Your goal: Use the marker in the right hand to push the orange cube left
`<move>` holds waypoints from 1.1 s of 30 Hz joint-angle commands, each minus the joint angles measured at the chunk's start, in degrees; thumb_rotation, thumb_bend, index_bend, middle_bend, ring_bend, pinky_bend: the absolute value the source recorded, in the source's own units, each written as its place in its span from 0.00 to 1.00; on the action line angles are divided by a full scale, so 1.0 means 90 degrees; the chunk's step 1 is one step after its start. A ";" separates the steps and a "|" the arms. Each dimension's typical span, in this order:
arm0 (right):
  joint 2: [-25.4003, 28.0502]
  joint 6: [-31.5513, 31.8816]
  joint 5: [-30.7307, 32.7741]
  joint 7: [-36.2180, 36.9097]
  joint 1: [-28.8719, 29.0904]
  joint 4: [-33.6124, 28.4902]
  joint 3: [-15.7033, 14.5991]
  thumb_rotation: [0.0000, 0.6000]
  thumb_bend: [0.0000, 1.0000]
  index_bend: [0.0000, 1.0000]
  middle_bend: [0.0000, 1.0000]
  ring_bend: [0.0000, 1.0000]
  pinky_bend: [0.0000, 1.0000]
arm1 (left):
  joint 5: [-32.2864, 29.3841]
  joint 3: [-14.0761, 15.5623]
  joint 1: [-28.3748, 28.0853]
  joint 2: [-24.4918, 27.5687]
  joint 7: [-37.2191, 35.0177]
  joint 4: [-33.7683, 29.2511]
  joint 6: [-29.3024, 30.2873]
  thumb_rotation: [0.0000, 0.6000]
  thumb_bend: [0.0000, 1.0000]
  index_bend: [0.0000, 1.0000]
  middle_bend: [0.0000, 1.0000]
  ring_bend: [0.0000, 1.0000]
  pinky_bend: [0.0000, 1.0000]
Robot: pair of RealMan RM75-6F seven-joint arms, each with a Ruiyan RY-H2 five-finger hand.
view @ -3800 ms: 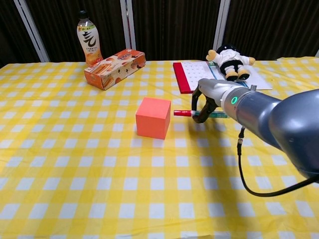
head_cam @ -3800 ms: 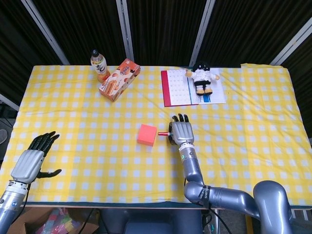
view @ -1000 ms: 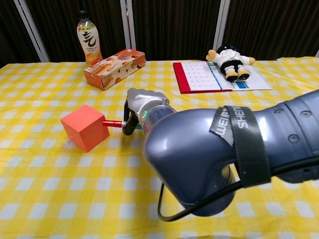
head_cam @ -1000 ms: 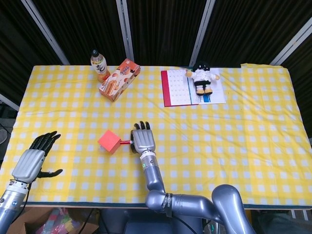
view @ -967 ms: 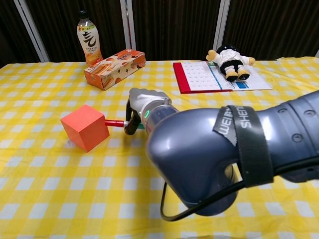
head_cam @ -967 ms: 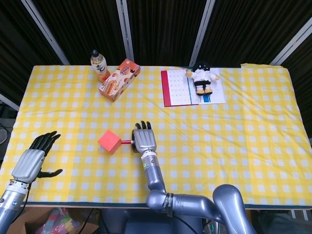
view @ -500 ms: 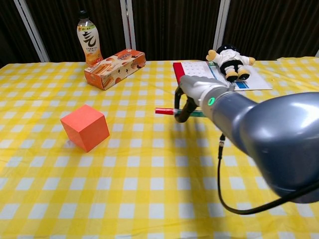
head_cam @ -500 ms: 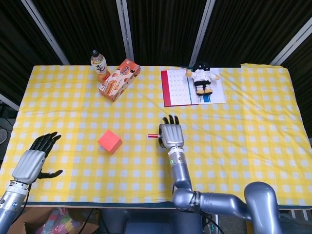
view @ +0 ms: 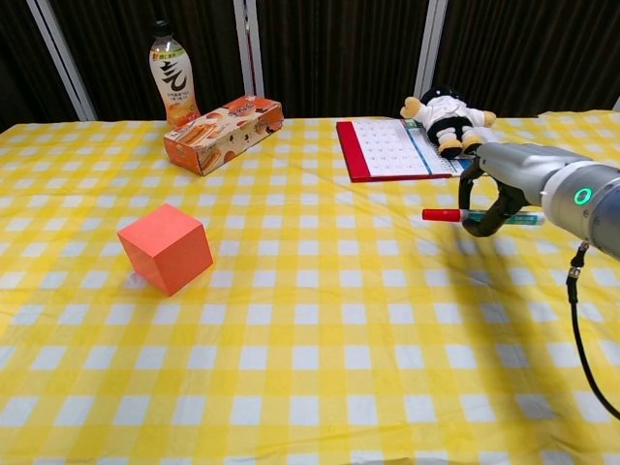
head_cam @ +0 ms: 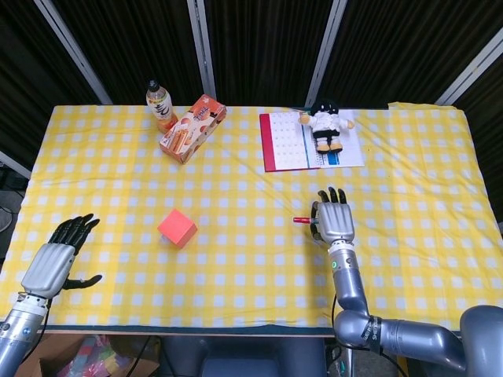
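- Right robot hand (head_cam: pixel 335 223) — gripping the marker (view: pixel 477 215) level above the bench (head_cam: pixel 409 165), with the red cap pointing toward the robot's left; the barrel is lying crosswise inside the curled fingers (view: pixel 484 215).
- Left robot hand (head_cam: pixel 52 263) — hovering at the near left edge of the checked cloth, fingers apart and holding nothing.
- Orange cube (head_cam: pixel 177 228) — sitting on the cloth in the left half of the bench, turned so that a corner is facing the chest camera, and well apart from the marker tip.
- Handling, as a judgement: the cube is looking rigid and probably light, perhaps foam or hollow plastic, so it is likely sliding easily on cloth; a push off its centre would be turning it rather than moving it straight. The cap should be meeting the middle of the cube's right-hand face, low down, so the cube is not tipping.
- The marker is stiff and smooth — under load it may be slipping back through the fingers, so the grip near the barrel's middle needs to be firm.
- Background items: a drink bottle (head_cam: pixel 159 102), a snack box (head_cam: pixel 192 127), a calendar (head_cam: pixel 302 141) and a plush toy (head_cam: pixel 328 122) are lying along the far side, clear of the likely pushing line.
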 commanded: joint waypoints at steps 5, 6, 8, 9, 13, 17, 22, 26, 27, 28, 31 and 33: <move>0.0108 -0.0021 -0.0007 0.0056 -0.0127 -0.0005 -0.0119 1.00 0.54 0.50 0.18 0.00 0.00 | -0.0030 -0.0004 0.0015 -0.0018 0.0026 0.0004 0.0003 1.00 0.00 0.00 0.00 0.00 0.00; 0.0126 -0.0018 -0.0011 0.0067 -0.0142 -0.0027 -0.0124 1.00 0.54 0.46 0.18 0.00 0.00 | -0.0024 -0.0003 0.0018 -0.0020 0.0028 0.0007 0.0009 1.00 0.00 0.00 0.00 0.00 0.00; 0.0167 -0.0018 -0.0029 0.0077 -0.0164 -0.0091 -0.0139 1.00 0.54 0.34 0.16 0.00 0.00 | -0.0016 -0.0004 0.0020 -0.0020 0.0029 0.0005 0.0019 1.00 0.00 0.00 0.00 0.00 0.00; 0.0187 -0.0011 -0.0039 0.0071 -0.0172 -0.0124 -0.0150 1.00 0.54 0.31 0.15 0.00 0.00 | -0.0014 -0.0007 0.0020 -0.0018 0.0025 0.0003 0.0023 1.00 0.00 0.00 0.00 0.00 0.00; 0.0277 0.0078 -0.0108 0.0057 -0.0226 -0.0337 -0.0195 1.00 0.54 0.20 0.11 0.00 0.00 | -0.0008 -0.0005 0.0029 -0.0017 0.0014 0.0006 0.0037 1.00 0.00 0.00 0.00 0.00 0.00; 0.0453 0.0223 -0.0255 0.0075 -0.0328 -0.0706 -0.0268 1.00 0.53 0.18 0.08 0.00 0.00 | 0.0013 0.0000 0.0046 -0.0020 -0.0008 0.0017 0.0069 1.00 0.00 0.00 0.00 0.00 0.00; 0.0889 0.0516 -0.0815 0.0329 -0.0658 -0.1367 -0.0534 1.00 0.52 0.13 0.06 0.00 0.00 | 0.0051 -0.0017 0.0071 -0.0019 -0.0061 0.0027 0.0154 1.00 0.00 0.00 0.00 0.00 0.00; 0.1549 0.0909 -0.1929 0.0813 -0.1220 -0.1878 -0.1129 1.00 0.51 0.04 0.02 0.00 0.00 | 0.0138 -0.0028 0.0117 -0.0062 -0.0122 0.0093 0.0303 1.00 0.00 0.00 0.00 0.00 0.00; 0.1702 0.1014 -0.2231 0.0958 -0.1368 -0.1935 -0.1286 1.00 0.50 0.02 0.01 0.00 0.00 | 0.0165 -0.0030 0.0126 -0.0075 -0.0136 0.0111 0.0339 1.00 0.00 0.00 0.00 0.00 0.00; 0.1816 0.1110 -0.2439 0.1058 -0.1483 -0.1964 -0.1400 1.00 0.50 0.00 0.00 0.00 0.00 | 0.0183 -0.0030 0.0132 -0.0085 -0.0143 0.0123 0.0361 1.00 0.00 0.00 0.00 0.00 0.00; 0.2270 0.1546 -0.3292 0.1649 -0.2028 -0.2025 -0.1869 1.00 0.50 0.00 0.00 0.00 0.00 | 0.0252 -0.0039 0.0156 -0.0135 -0.0104 0.0182 0.0461 1.00 0.00 0.00 0.00 0.00 0.00; 0.2561 0.1784 -0.3720 0.2134 -0.2389 -0.2050 -0.2136 1.00 0.49 0.00 0.00 0.00 0.00 | 0.0294 -0.0060 0.0163 -0.0184 -0.0069 0.0226 0.0530 1.00 0.00 0.00 0.00 0.00 0.00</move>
